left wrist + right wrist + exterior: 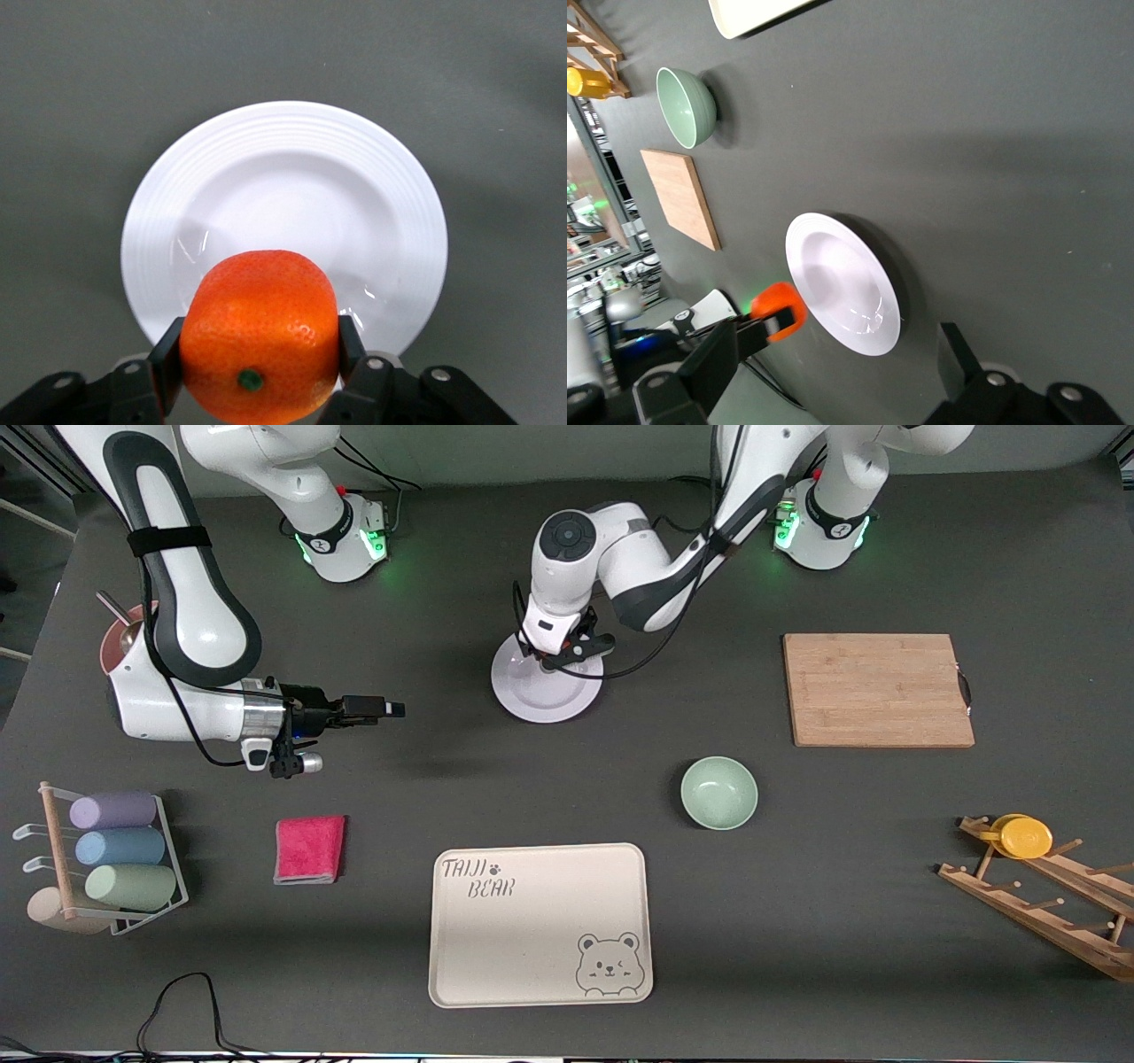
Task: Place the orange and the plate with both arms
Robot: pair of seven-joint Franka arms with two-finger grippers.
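left gripper [261,354]: fingers [166,363] clamp orange [260,345], stem end toward camera | below: white ridged-rim plate [283,150] | plate rests on grey surface [71,106]

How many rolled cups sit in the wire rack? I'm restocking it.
4 in the wire rack at the right arm's end: purple cup, blue cup, green cup and cream cup nearest the camera. More could be hidden.

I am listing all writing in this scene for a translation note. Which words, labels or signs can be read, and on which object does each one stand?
"TAIJI BEAR", with a small paw print after the first word: printed on the cream rectangular tray, near a drawn bear face in one corner.
No other readable text shows on any other object.
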